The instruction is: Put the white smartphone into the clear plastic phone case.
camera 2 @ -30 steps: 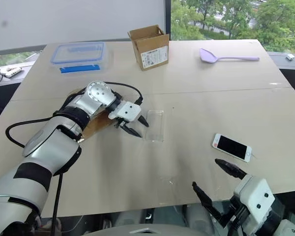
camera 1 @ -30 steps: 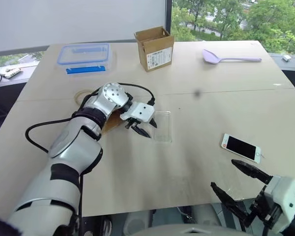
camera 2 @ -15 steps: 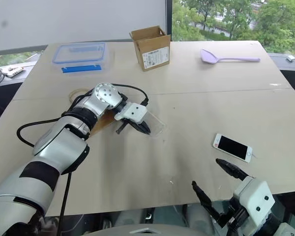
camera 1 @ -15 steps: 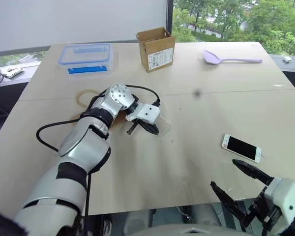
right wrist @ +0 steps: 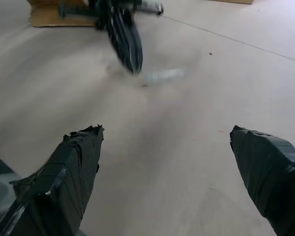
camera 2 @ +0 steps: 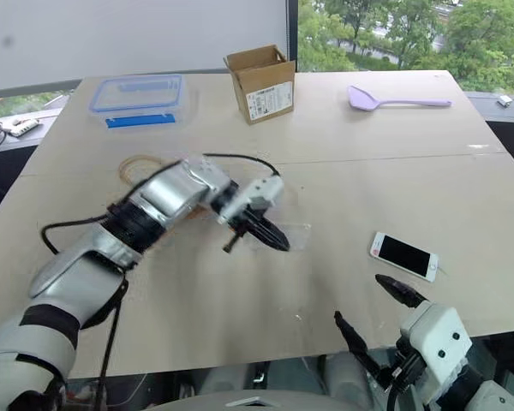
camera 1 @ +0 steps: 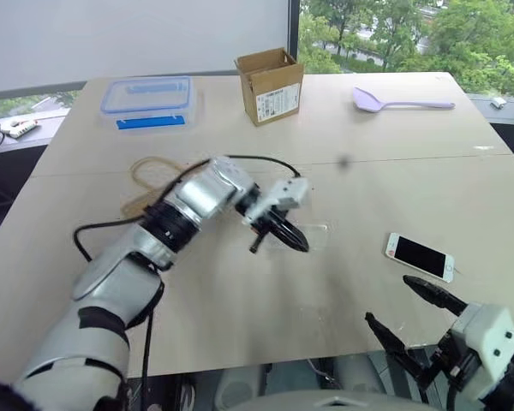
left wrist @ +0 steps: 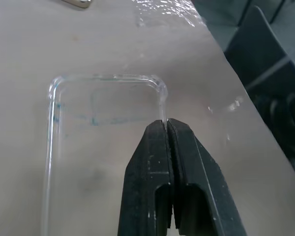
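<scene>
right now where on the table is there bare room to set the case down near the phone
Bare tabletop lies between the clear plastic phone case, pinched in the left gripper, and the white smartphone. The far right stretch between smartphone and purple spoon is also free. The far left is crowded: food box, cardboard box, tan loop.

The pale wooden table (camera 1: 240, 300) is bearing everything, and the open brown cardboard box (camera 1: 270, 84) at its far middle is serving as the landmark. Left of the box, the clear blue-lidded plastic food container (camera 1: 146, 99) is sitting; right of it, the lilac plastic spoon (camera 1: 400, 100) is lying. Nearer than the box, about mid-table, the clear plastic phone case (camera 1: 304, 237) is lying with the left gripper (camera 1: 291, 238) pinching its edge. Nearer still and right of the box, the white smartphone (camera 1: 421, 257) is lying flat, with the right gripper (camera 1: 403, 310) hovering just before it, fingers spread.
</scene>
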You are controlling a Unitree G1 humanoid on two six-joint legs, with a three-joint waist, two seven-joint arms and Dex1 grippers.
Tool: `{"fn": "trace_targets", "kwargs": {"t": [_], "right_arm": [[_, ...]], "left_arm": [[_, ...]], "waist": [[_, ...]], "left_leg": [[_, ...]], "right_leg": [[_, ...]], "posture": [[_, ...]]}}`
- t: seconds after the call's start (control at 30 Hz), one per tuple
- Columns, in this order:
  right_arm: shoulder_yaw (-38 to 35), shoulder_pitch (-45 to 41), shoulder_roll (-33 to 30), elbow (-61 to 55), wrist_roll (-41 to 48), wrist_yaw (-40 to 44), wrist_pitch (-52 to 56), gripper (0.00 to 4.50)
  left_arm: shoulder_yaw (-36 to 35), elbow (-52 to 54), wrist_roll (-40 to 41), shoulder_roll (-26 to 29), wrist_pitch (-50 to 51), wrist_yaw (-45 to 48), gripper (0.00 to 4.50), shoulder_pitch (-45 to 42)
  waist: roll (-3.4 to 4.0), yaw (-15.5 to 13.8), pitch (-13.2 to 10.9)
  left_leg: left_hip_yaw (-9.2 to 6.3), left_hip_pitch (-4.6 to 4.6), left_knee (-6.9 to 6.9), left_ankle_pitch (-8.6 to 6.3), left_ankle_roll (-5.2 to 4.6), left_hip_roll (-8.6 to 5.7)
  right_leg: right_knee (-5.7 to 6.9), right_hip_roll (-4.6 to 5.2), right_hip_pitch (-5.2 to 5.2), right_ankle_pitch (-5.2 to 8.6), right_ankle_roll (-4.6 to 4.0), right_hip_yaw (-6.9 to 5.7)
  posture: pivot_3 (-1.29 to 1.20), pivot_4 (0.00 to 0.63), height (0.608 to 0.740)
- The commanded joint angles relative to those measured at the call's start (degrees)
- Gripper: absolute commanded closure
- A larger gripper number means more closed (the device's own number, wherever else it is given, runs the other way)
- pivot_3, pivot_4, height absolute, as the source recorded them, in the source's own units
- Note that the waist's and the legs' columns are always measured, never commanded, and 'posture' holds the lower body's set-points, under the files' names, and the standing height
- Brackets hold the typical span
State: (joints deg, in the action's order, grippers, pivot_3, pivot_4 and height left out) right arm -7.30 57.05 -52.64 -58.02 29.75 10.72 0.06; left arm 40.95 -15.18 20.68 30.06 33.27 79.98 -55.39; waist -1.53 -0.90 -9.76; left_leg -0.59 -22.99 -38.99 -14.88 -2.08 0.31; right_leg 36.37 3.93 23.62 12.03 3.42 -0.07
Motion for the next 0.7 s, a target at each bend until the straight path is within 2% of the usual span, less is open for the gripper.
{"fn": "trace_targets", "kwargs": {"t": [0.03,0.13,0.23,0.33,0.4,0.53,0.6,0.7], "right_arm": [[-1.85,-0.23,-0.39,-1.98,1.25,-0.06,0.72,0.00],[-3.56,-0.14,-0.11,-1.98,1.87,0.46,1.59,0.00],[-5.68,0.46,1.37,-1.98,0.91,0.84,1.74,0.00],[-7.21,0.66,2.51,-1.98,1.18,0.64,4.32,0.00],[-9.31,-0.20,2.82,-1.98,-0.06,0.14,7.65,0.00],[-17.73,-3.80,1.14,-0.16,8.58,1.34,19.09,0.00],[-21.63,-7.23,-1.48,2.42,9.98,3.89,25.11,0.00],[-22.80,-15.13,-5.19,6.49,10.84,6.18,31.49,0.00]], "left_arm": [[-2.08,2.25,-3.72,-3.50,2.62,-6.06,4.47,0.75],[-2.14,3.02,-6.53,-7.03,5.96,-11.02,4.47,1.95],[-2.09,5.10,-7.55,-7.84,7.69,-11.76,4.47,3.23],[-4.10,5.17,-7.90,-9.51,8.18,-14.06,3.80,3.82],[-6.05,5.94,-6.91,-9.84,10.05,-14.17,2.87,3.94],[-12.92,10.68,-1.77,-7.21,12.21,-11.55,1.02,6.78],[-17.46,14.44,2.02,-5.28,13.27,-10.44,0.12,9.63],[-23.01,19.15,5.87,-3.49,12.23,-10.37,0.03,14.50]], "waist": [[0.00,0.00,0.00],[0.00,0.02,0.00],[0.00,0.13,0.00],[0.02,0.01,0.01],[0.01,-0.04,0.00],[0.03,0.28,0.01],[0.05,0.52,0.01],[0.07,0.34,0.01]], "left_leg": [[0.02,-0.01,-0.07,0.00,0.00,-0.01],[0.02,0.02,-0.11,0.00,0.00,-0.01],[0.02,0.03,-0.11,0.00,0.00,0.00],[0.00,0.04,-0.11,0.00,0.00,0.02],[-0.01,0.02,-0.12,0.00,0.00,0.02],[0.03,0.02,-0.15,0.00,0.00,0.01],[0.10,0.08,-0.14,0.00,0.00,0.06],[0.10,0.15,-0.11,0.00,0.00,0.06]], "right_leg": [[0.07,-0.01,0.01,0.00,0.00,0.00],[0.13,-0.01,0.01,0.02,0.02,0.00],[0.15,-0.02,0.03,0.02,0.02,0.06],[0.17,-0.02,0.04,0.02,0.02,0.06],[0.17,-0.01,0.05,0.02,0.02,0.06],[0.17,0.03,0.05,0.02,0.02,0.11],[0.18,0.02,0.05,0.01,0.01,0.17],[0.24,0.00,0.05,0.01,0.00,0.19]], "posture": [[0.00,0.150,0.740],[0.00,0.150,0.740],[0.00,0.150,0.740],[0.00,0.150,0.740],[0.00,0.150,0.740],[0.00,0.150,0.740],[0.00,0.150,0.740],[0.00,0.150,0.740]]}}
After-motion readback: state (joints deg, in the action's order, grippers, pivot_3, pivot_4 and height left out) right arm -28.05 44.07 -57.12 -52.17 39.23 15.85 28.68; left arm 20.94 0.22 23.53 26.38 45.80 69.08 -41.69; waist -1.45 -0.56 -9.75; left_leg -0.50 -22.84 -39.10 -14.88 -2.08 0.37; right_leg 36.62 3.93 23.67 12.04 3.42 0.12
